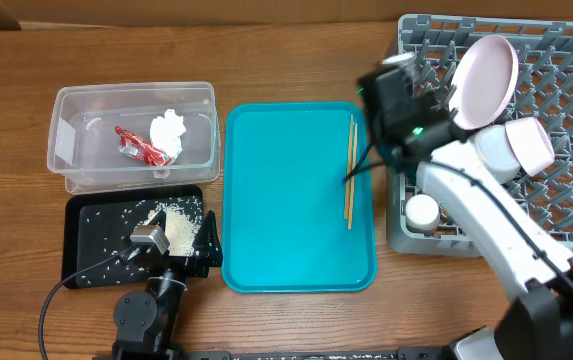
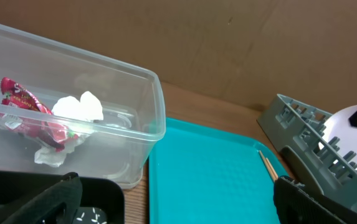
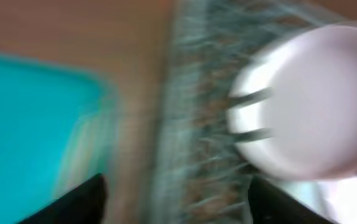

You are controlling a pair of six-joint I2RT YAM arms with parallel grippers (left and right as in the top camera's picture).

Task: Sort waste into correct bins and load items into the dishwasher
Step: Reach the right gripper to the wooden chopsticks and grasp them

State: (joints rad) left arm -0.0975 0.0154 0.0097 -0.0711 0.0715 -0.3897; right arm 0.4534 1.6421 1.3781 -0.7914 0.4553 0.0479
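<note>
L jaws open over black tray [image 1: 79, 262]; R jaws open, empty, nr dish rack [image 1: 566, 62], blurry

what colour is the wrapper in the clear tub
Red with white print. The wrapper shows best in the left wrist view.

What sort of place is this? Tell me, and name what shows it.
Probably a staged tabletop workstation for kitchen cleanup, not a real kitchen: a wooden table carries a grey dish rack holding a plate, a clear tub holding a wrapper and tissue, and a teal tray with chopsticks.
</note>
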